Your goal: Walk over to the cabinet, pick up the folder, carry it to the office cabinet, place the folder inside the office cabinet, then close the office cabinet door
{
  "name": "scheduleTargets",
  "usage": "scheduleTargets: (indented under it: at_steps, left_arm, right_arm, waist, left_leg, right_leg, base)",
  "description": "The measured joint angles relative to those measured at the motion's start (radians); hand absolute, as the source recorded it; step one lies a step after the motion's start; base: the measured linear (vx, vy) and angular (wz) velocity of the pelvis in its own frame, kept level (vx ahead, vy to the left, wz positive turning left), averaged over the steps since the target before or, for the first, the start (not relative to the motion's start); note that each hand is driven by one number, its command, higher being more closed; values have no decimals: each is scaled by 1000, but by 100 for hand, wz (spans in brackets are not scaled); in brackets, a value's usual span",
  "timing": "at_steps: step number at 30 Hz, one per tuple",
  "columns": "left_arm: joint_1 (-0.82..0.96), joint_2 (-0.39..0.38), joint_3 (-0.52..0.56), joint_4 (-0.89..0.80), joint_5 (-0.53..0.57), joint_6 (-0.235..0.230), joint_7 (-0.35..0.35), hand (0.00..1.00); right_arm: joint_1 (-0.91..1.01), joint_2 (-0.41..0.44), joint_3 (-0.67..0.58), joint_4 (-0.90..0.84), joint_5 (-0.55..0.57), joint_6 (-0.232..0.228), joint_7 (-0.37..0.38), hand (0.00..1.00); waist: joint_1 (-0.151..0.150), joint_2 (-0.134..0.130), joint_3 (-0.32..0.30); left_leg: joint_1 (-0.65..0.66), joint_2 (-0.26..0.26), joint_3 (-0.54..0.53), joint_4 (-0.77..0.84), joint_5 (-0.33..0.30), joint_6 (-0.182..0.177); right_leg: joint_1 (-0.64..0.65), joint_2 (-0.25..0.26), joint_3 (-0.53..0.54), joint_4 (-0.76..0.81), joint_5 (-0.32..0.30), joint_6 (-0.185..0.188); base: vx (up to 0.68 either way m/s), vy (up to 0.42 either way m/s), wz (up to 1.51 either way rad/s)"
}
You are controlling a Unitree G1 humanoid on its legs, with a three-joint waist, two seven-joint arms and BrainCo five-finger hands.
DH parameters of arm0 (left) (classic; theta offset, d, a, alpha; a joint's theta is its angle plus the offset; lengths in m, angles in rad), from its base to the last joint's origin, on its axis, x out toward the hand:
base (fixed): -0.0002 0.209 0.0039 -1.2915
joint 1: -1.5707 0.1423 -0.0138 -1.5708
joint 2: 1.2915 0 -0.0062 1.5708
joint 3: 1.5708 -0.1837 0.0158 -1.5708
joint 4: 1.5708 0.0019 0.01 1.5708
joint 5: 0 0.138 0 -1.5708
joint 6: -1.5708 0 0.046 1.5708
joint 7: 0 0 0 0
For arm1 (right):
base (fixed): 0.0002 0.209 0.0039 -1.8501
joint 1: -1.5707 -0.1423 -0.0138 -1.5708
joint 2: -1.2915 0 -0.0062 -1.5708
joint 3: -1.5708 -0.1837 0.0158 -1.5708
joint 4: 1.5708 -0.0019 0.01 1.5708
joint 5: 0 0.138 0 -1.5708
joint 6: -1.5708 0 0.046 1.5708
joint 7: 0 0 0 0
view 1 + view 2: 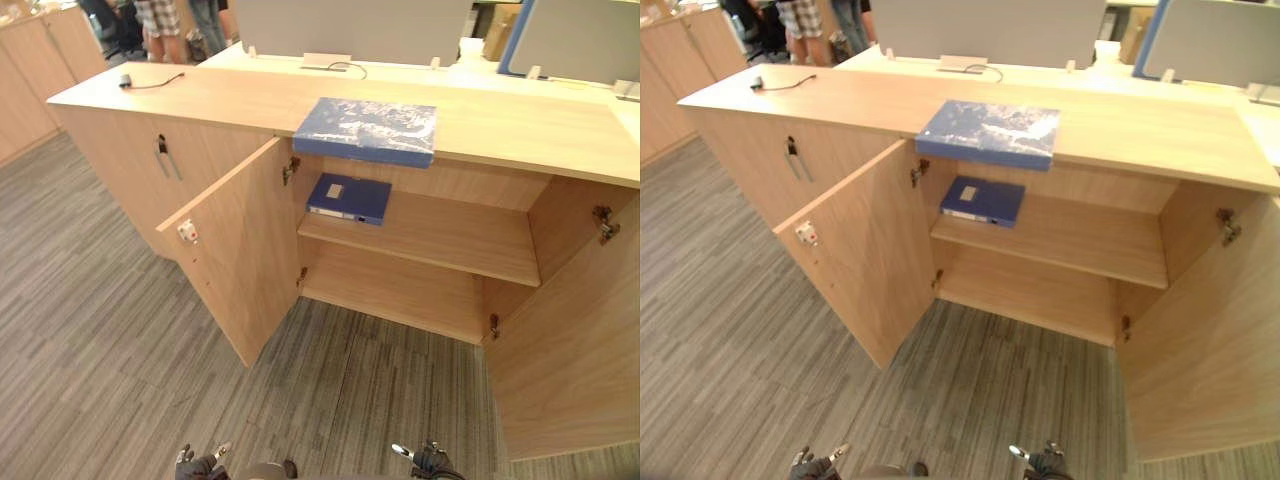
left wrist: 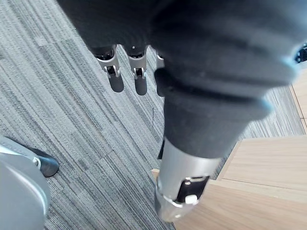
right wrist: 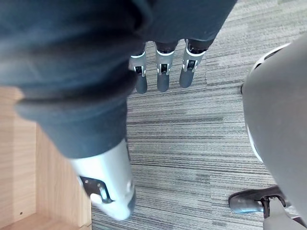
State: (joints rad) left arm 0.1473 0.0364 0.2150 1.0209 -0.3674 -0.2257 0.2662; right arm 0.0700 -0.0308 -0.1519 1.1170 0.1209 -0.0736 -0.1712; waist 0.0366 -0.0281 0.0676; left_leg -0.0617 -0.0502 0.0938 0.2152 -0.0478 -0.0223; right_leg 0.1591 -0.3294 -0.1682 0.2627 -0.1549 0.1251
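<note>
Far ahead of left hand and right hand, fingers straight and empty: folder on tabletop. Approach step; next, probably stepping closer, reaching to grasp.

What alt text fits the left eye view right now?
A blue folder lies flat at the front edge of the wood cabinet top. Below, its left door and right door stand open, and a smaller blue folder rests on the shelf.

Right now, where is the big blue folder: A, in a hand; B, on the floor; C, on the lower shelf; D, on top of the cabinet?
D: the big blue folder lies flat on the cabinet top, at its front edge; a smaller blue folder sits on the upper shelf.
</note>
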Motion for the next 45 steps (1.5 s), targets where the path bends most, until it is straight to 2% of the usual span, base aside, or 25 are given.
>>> scheduleTargets:
  at_steps: [4,6,7,8,10,12,14,15,16,17,20,23,24,25,26,27,29,30,32,33,34,35,37,42,45]
  left_arm:
    - [10,0,1,7,3,1,-13,0]
    - [17,-3,8,8,9,3,-18,0]
    - [28,-12,9,6,18,3,-22,0]
    - [34,-11,15,2,29,3,-24,0]
    - [33,-10,19,2,51,4,-28,0]
    - [19,-11,17,1,54,5,-36,0]
    - [-11,-20,2,8,66,19,-44,0]
    - [-17,-9,-5,-6,94,22,-58,0]
    - [-20,-2,-2,-20,100,21,-61,0]
    - [-15,-20,-1,-17,104,26,-60,0]
    - [2,-45,35,-51,101,26,-60,0]
    - [19,-54,67,-84,84,27,-60,0]
    - [17,-59,92,-94,80,27,-59,0]
    - [14,-63,106,-106,78,27,-57,0]
    - [14,-65,107,-111,78,27,-56,0]
    - [13,-63,106,-112,79,26,-56,0]
    - [10,-62,100,-112,80,24,-55,0]
    - [7,-62,98,-111,79,22,-54,0]
    - [-6,-50,76,-94,79,21,-52,0]
    - [-8,-48,68,-86,79,20,-52,0]
    - [-7,-48,44,-72,78,19,-50,0]
    - [-16,-32,37,-63,71,18,-50,0]
    - [-28,0,6,-45,67,18,-52,0]
    - [-38,30,-26,11,61,20,-55,0]
    - [-39,38,-83,29,62,20,-55,0]
  right_arm:
    - [6,-24,-5,11,-24,11,14,0]
    - [11,-33,-5,-12,-23,11,15,0]
    - [17,-34,-3,-27,-24,8,15,0]
    - [19,-34,4,-34,-24,6,14,0]
    - [18,-38,24,-45,-24,-2,14,0]
    - [14,-38,26,-62,-24,-7,14,0]
    - [5,-35,39,-65,-24,-11,13,0]
    - [7,-35,58,-65,-25,-11,10,0]
    - [12,-34,66,-65,-23,-11,11,0]
    - [14,-41,60,-68,-24,-9,9,0]
    - [12,-31,57,-73,-29,-8,9,0]
    - [13,-23,58,-71,-27,-5,2,0]
    - [15,-22,66,-71,-26,-5,0,0]
    - [17,-22,67,-71,-24,-4,-3,0]
    - [19,-22,68,-71,-24,-4,-8,0]
    - [17,-21,74,-71,-23,-3,-14,0]
    - [14,-19,74,-70,-23,-3,-19,0]
    - [11,-19,73,-68,-22,-3,-21,0]
    - [1,-16,71,-60,-18,-2,-28,0]
    - [0,-16,71,-59,-18,-3,-28,0]
    - [2,-24,68,-60,-19,-4,-28,0]
    - [0,-14,66,-46,-19,-2,-28,0]
    - [-10,10,66,-40,-20,-6,-27,0]
    - [-29,14,61,-12,-24,-5,-26,0]
    - [-27,5,56,15,-24,-3,-23,0]
  waist:
    - [0,6,-1]
    - [-14,15,5]
    - [-27,22,4]
    - [-33,21,5]
    - [-39,25,7]
    - [-46,32,27]
    - [-49,29,49]
    - [-50,2,54]
    - [-47,-26,56]
    - [-54,-3,53]
    - [-50,18,47]
    - [-43,23,43]
    - [-33,29,41]
    - [-22,32,45]
    - [-17,33,45]
    - [-3,26,50]
    - [3,30,54]
    - [4,30,57]
    - [9,24,62]
    - [10,24,62]
    - [9,40,54]
    - [10,18,53]
    - [7,-10,52]
    - [9,-8,43]
    - [-2,-3,27]
  left_leg:
    - [83,-30,62,-144,46,20]
    - [122,-34,72,-188,42,22]
    - [144,-30,73,-208,42,22]
    - [165,-25,85,-226,41,24]
    - [177,-5,95,-233,39,28]
    - [177,36,95,-220,37,34]
    - [156,78,90,-183,15,21]
    - [149,60,84,-168,7,11]
    - [148,37,77,-154,-3,3]
    - [142,44,55,-122,-24,7]
    - [97,105,6,-32,-64,-35]
    - [-5,199,-16,215,-162,-74]
    - [-82,237,-21,402,-188,-78]
    - [-146,271,-27,582,-191,-81]
    - [-168,283,-23,659,-191,-81]
    - [-200,301,17,779,-196,-73]
    - [-217,305,81,791,-216,-42]
    - [-223,303,96,768,-221,-35]
    - [-240,254,115,524,-223,-15]
    - [-234,235,106,428,-194,-13]
    - [-214,206,67,228,-28,-3]
    - [-196,170,69,215,-9,-15]
    - [-179,120,56,174,-9,-6]
    - [-69,84,68,67,0,8]
    - [17,45,80,-125,88,14]
  right_leg:
    - [-123,-49,57,174,8,3]
    - [-189,-66,42,293,39,-46]
    - [-210,-76,3,344,65,-87]
    - [-224,-84,-27,390,70,-101]
    - [-257,-56,-56,433,39,-75]
    - [-286,23,-112,454,-58,-70]
    - [-307,126,-163,388,-93,-75]
    - [-279,124,-187,269,-68,-128]
    - [-261,105,-190,217,-91,-129]
    - [-248,113,-225,196,-107,-114]
    - [-197,175,-288,137,-124,-123]
    - [-129,270,-331,50,-117,-137]
    - [-100,302,-333,31,-123,-147]
    - [-68,327,-325,15,-126,-153]
    - [-50,335,-317,5,-128,-155]
    - [-11,335,-288,-14,-130,-160]
    - [26,315,-250,-36,-131,-161]
    - [36,305,-240,-40,-131,-161]
    - [54,247,-223,-39,-130,-155]
    - [59,232,-220,-37,-130,-145]
    - [69,220,-214,-37,-132,-105]
    - [81,188,-209,-39,-138,-76]
    - [75,160,-206,-83,-100,-74]
    - [111,125,-170,-99,-11,-44]
    - [91,93,-148,-96,21,-10]
  base:
    - [-12,140,-57]
    - [-39,141,-46]
    - [-42,129,-37]
    - [-39,133,-50]
    - [-13,48,-42]
    - [11,-58,-25]
    - [-11,-193,0]
    - [3,-205,24]
    - [50,-281,42]
    - [75,-230,36]
    - [114,-210,48]
    - [169,-188,32]
    - [247,-86,-12]
    - [271,-60,-30]
    - [385,-19,-56]
    - [326,9,-53]
    - [326,60,-56]
    - [256,95,-49]
    - [345,229,-34]
    - [434,340,-19]
    - [275,256,-8]
    - [326,266,3]
    - [294,235,15]
    - [157,118,-19]
    - [63,8,-22]
